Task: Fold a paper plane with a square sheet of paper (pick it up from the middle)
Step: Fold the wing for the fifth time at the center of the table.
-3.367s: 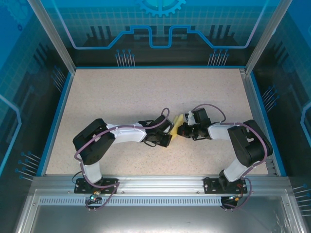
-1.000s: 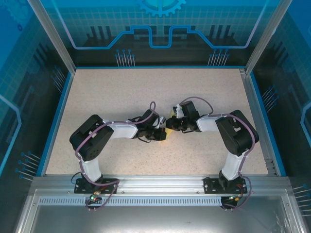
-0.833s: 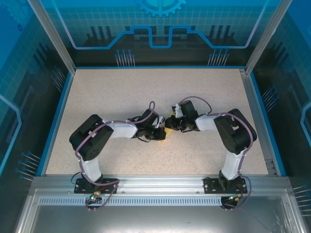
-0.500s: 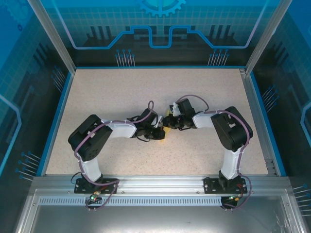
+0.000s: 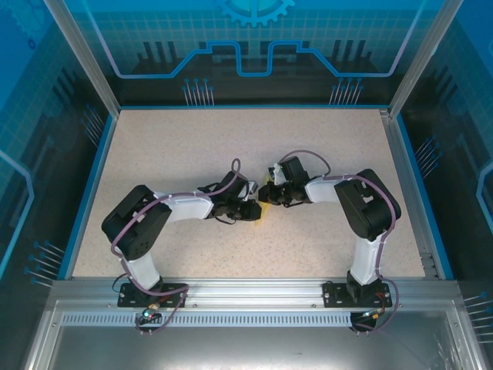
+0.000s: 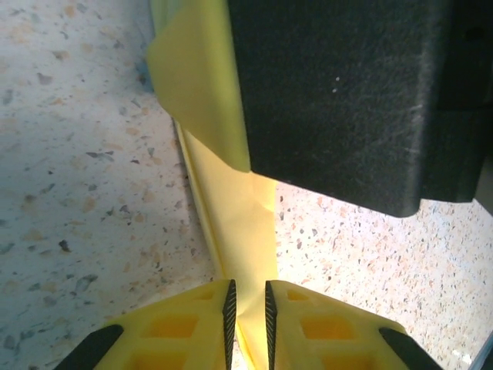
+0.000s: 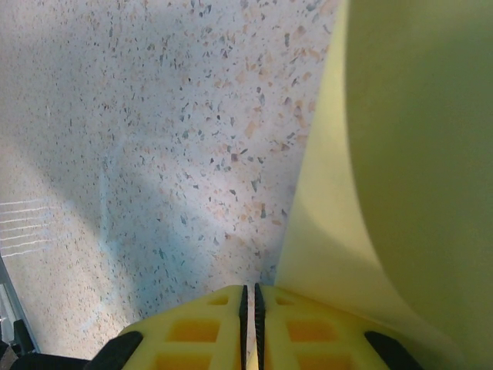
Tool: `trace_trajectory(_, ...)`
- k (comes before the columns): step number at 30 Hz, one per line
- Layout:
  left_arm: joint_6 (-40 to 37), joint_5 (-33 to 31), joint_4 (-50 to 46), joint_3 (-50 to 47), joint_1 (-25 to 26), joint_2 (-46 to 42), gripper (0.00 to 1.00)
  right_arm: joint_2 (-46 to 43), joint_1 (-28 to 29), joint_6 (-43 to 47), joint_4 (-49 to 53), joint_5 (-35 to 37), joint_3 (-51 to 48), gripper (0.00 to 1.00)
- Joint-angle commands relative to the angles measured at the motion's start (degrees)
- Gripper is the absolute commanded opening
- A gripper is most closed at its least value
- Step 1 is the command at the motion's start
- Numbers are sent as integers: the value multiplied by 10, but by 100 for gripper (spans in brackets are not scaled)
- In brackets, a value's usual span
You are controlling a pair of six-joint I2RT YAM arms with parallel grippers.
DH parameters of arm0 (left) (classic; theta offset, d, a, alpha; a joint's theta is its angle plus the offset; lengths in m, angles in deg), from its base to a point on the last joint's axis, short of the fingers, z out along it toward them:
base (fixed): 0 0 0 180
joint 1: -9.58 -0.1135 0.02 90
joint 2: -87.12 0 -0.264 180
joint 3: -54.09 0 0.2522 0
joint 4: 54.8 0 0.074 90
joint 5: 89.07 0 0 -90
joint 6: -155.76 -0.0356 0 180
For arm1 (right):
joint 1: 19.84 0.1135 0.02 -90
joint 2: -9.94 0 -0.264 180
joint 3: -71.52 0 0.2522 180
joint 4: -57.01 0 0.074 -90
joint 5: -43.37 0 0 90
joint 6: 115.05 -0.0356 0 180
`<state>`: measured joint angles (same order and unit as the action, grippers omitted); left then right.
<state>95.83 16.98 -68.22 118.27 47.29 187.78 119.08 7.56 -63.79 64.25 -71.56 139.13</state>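
Just one yellow sheet of paper [image 6: 231, 193] here, already creased into a long narrow folded strip. It sits roughly mid-table on the speckled table [image 5: 177, 146], sandwiched between the two grippers.

On the left wrist cam, the strip runs from the top edge straight down into the left gripper [image 6: 248, 299]. Its two yellow fingers [image 6: 173, 331] stand slightly apart with the paper in the gap. I honestly can't tell if the pads are squeezing it or just flanking it. One black housing [image 6: 347, 100] sits over the far part of the paper.

The right gripper [image 7: 247, 299] has its two yellow fingers pulled together to a hairline slit. On that cam the paper curves up as a big flap along the right side and its edge drops down to the fingertips. Can't make out whether it's actually nipped in the slit.

From above there are two arms. The left arm [image 5: 189, 206] and right arm [image 5: 339, 189] reach in from either side, wrists nearly nose to nose.
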Motion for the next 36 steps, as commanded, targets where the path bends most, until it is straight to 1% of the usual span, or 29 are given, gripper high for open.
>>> trace_trajectory(1, 19, -17, 4, -9, -4, -10, 22, 20, 7, 8, 29, 11, 5, 13)
trace_trajectory(6, 29, 2, 19, -8, -4, 9, 24, 20, 8, 6, 28, 11, 3, 14)
trace_trajectory(10, 31, 13, 16, -8, -3, 13, 28, 20, 8, 4, 26, 12, 2, 13)
trace_trajectory(20, 18, -19, -30, -2, 13, 13, 28, 23, 9, 2, 22, 11, 0, 13)
trace_trajectory(27, 26, -18, -25, -3, 32, 10, 29, 27, 10, -4, 9, 7, -8, 12)
trace_trajectory(32, 24, -28, -27, -6, 33, 23, 27, 26, 10, -4, 7, 7, -10, 11)
trace_trajectory(36, 18, -42, -36, -6, 34, 29, 23, 26, 11, -4, 6, 6, -11, 11)
